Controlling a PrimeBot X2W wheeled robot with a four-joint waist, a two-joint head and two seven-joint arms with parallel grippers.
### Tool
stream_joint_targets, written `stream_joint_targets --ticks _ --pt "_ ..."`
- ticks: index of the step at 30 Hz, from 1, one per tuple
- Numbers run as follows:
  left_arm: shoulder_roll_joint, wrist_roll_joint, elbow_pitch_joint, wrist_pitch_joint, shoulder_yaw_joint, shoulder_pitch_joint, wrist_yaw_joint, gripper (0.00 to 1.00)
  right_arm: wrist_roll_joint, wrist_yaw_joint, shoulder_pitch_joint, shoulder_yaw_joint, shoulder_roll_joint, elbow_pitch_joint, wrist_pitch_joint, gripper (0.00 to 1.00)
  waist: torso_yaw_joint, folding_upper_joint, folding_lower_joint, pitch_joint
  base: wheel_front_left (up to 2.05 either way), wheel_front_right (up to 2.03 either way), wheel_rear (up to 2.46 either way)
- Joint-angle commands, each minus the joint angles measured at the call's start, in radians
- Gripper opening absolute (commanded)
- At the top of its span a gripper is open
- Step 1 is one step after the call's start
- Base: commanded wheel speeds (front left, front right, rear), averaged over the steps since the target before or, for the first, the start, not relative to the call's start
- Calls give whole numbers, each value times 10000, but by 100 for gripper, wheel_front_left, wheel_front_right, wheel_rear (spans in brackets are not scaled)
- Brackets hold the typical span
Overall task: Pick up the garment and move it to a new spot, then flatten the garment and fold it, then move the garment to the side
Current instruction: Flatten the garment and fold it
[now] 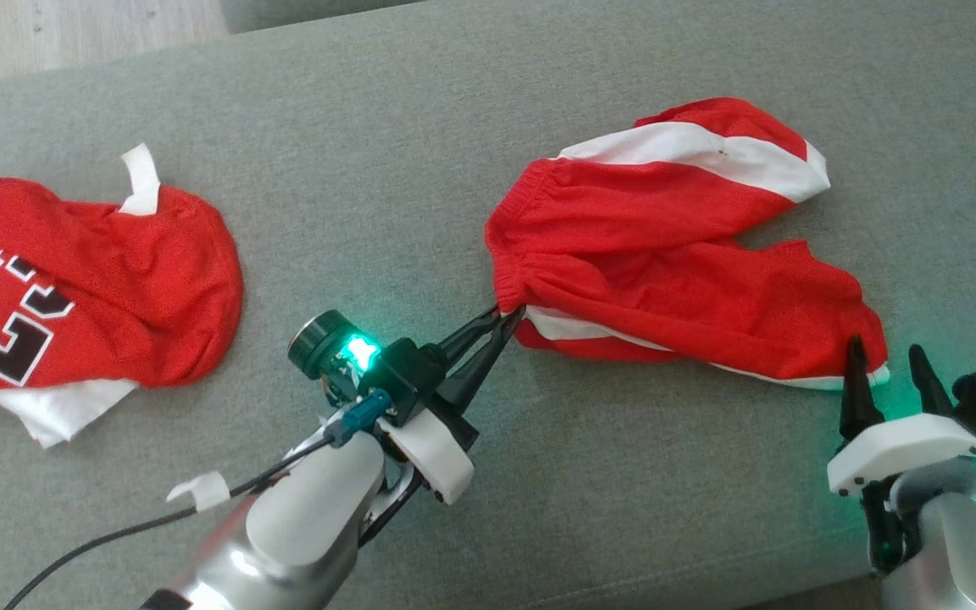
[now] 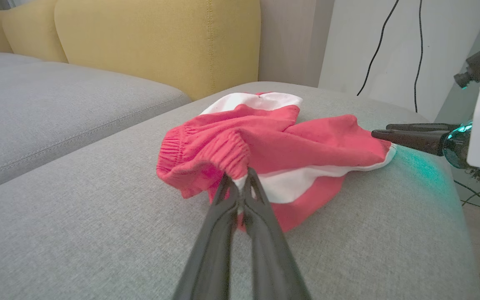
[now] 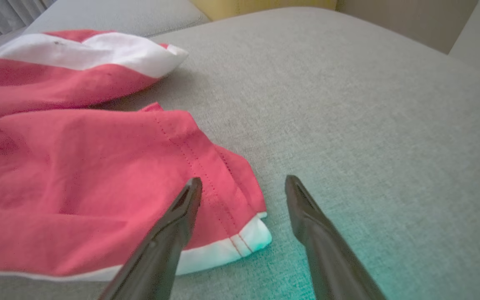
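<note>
Pinching a waistband corner, your left end effector (image 1: 509, 318) is clamped on the red garment (image 1: 666, 271), crumpled on the grey sofa cushion (image 1: 420, 169); your right end effector (image 1: 884, 352) hovers open at its hem, probably to stretch it flat

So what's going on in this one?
The robot is working on a pair of red shorts lying crumpled on a grey sofa cushion. Its left gripper is shut on the elastic waistband. The right gripper hangs open at the corner of a leg hem, grasping nothing. The shorts are not yet flattened. A red jersey lies to the robot's left.
</note>
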Motion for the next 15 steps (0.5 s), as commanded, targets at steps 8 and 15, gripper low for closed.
stream_joint_targets --ticks 8,15 --pt "194 -1 -446 -108 318 -118 111 0 -389 -9 -410 -11 -66 1037 130 100 16 0 0 30 0 0 0" --pt "251 -44 -449 -108 352 -53 150 0 -195 -9 -345 593 -66 1464 134 100 -145 0 0 -76 0 0 0"
